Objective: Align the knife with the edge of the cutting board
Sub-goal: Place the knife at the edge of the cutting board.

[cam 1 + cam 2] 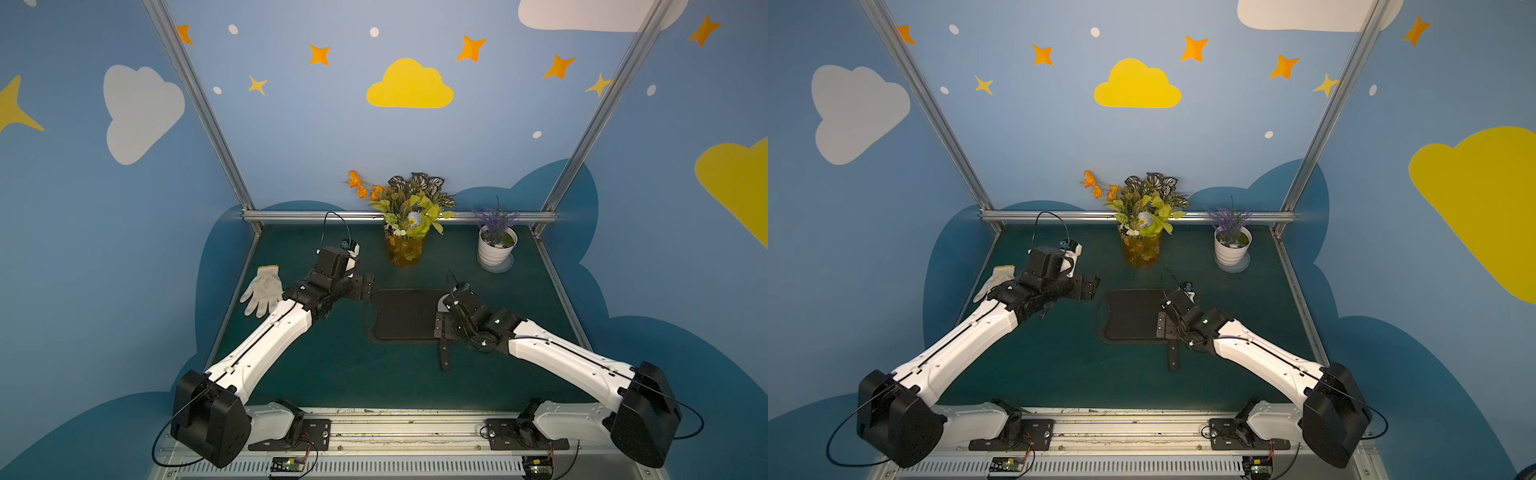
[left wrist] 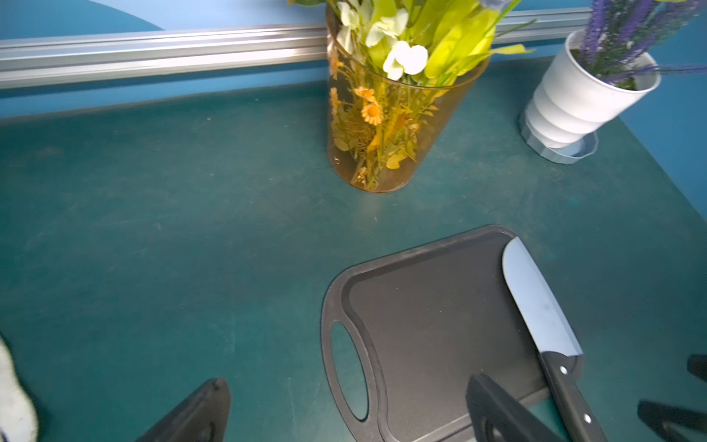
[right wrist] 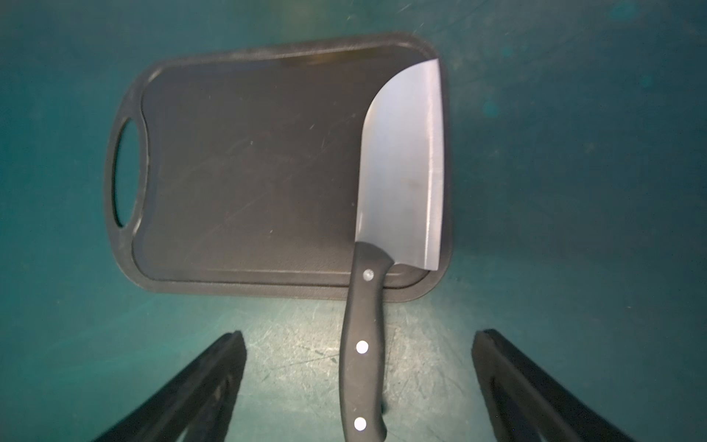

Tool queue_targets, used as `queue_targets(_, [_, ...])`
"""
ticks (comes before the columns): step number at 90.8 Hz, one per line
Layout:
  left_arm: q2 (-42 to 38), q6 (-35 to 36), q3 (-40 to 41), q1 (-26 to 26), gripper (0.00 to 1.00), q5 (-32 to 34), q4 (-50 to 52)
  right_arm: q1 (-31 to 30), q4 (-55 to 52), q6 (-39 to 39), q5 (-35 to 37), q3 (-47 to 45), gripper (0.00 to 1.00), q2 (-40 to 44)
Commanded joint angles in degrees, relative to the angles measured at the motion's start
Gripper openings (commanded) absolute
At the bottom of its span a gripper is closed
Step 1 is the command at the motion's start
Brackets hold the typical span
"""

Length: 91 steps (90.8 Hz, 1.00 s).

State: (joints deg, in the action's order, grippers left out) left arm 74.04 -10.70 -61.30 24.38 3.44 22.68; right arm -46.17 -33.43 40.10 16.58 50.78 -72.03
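Right gripper: my right gripper (image 3: 357,336) stands spread wide and holds nothing. One finger (image 3: 214,379) is on each side of the knife handle, with clear counter showing between them and it.
Left gripper: my left gripper (image 2: 348,380) is also spread wide and empty. It sits off the slot end of the board, close to it.
Knife: the knife (image 3: 398,183) lies flat, its blade on the cutting board (image 3: 248,172) at the end opposite the handle slot. The long straight side of the blade runs along that short end's rim, close to parallel with it. The black handle projects past the board's near long edge and lies over the counter (image 3: 574,229).
Knife, from above: in the top right view only the handle (image 1: 444,353) (image 1: 1173,355) shows, as my right arm covers the blade; in the top left view a bit of the blade shows too.
Cutting board: flat on the counter at mid-table between my two arms, slot end toward my left arm (image 1: 403,316) (image 1: 1129,316).
Contact: neither gripper touches the knife. I cannot tell whether a fingertip touches the board.
Other items: a white glove (image 1: 262,289) lies beside my left arm. A flower vase (image 1: 405,249) and a white pot of lavender (image 1: 496,247) stand at the back, well apart from the board.
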Motion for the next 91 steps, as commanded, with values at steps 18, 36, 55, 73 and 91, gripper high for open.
queue_targets(18, [-3.9,-0.96,0.76,1.67,1.0,-5.7,4.45,-1.32,-2.48,0.67,-7.62,-0.45,0.98,-4.95])
queue_targets(36, [-8.01,-2.38,2.33,6.69,1.0,-2.8,10.01,-4.52,-1.01,4.95,-3.64,-3.3,0.93,-7.84])
queue_targets(55, [-13.57,-3.41,5.24,9.53,1.0,-1.87,13.94,-5.2,1.31,5.45,-2.43,-5.15,0.82,-10.58])
queue_targets(73, [-18.15,-3.58,9.17,10.33,1.0,-0.09,15.08,-5.24,3.1,5.13,-1.91,-4.99,0.69,-13.27])
queue_targets(91, [-17.27,-2.61,9.61,10.42,1.0,3.03,14.25,-5.47,3.89,5.46,-0.8,-4.63,0.64,-15.24])
